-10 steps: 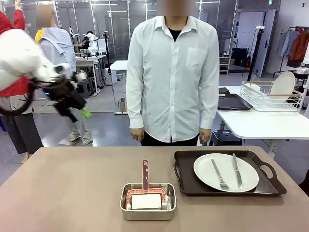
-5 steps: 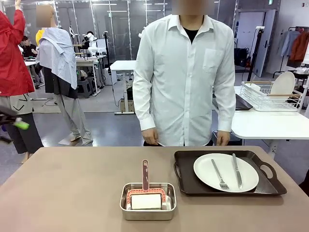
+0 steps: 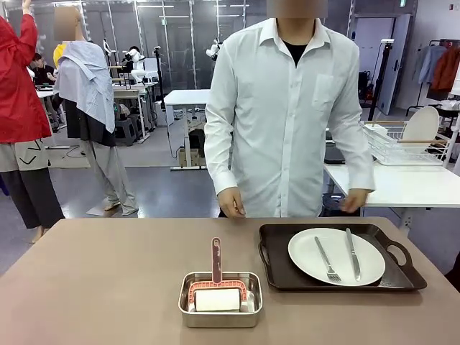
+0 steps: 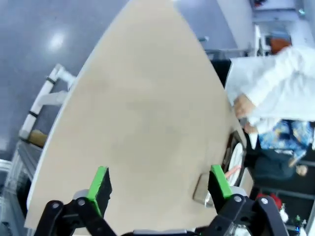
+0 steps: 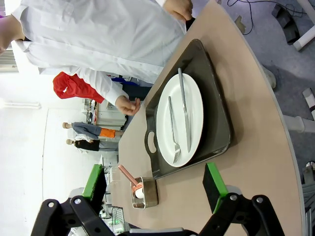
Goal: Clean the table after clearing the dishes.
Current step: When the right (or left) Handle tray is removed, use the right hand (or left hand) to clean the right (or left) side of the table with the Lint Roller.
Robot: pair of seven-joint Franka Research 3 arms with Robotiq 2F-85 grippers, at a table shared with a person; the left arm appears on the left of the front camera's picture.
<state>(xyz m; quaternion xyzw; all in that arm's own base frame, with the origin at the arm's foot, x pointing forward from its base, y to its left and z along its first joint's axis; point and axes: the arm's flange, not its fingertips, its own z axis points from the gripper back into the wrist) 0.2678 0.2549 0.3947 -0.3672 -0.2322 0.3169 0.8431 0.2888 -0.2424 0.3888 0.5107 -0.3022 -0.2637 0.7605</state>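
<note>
The taupe-brown table (image 3: 108, 273) carries a dark tray (image 3: 277, 248) at the right. On the tray lies a round white plate (image 3: 336, 248) with a fork (image 3: 325, 260) and a knife (image 3: 352, 255). In the right wrist view my right gripper (image 5: 153, 180) is open and hangs high above the table (image 5: 256, 162), with the tray (image 5: 216, 123) and plate (image 5: 194, 113) beyond its green pads. My left gripper (image 4: 159, 186) is open too, well above a bare stretch of the table (image 4: 142, 113). Neither gripper holds anything.
A small steel pan (image 3: 220, 298) with a pink-handled tool stands at the table's front middle. A person in a white shirt stands at the far edge, one hand (image 3: 231, 203) near the table and the other (image 3: 356, 200) near the tray. A dish rack (image 3: 402, 144) sits on a white table behind.
My left arm has swung out of the front view's left side. The person has stepped to the right and closer, with both hands lifted outward toward the table and tray.
</note>
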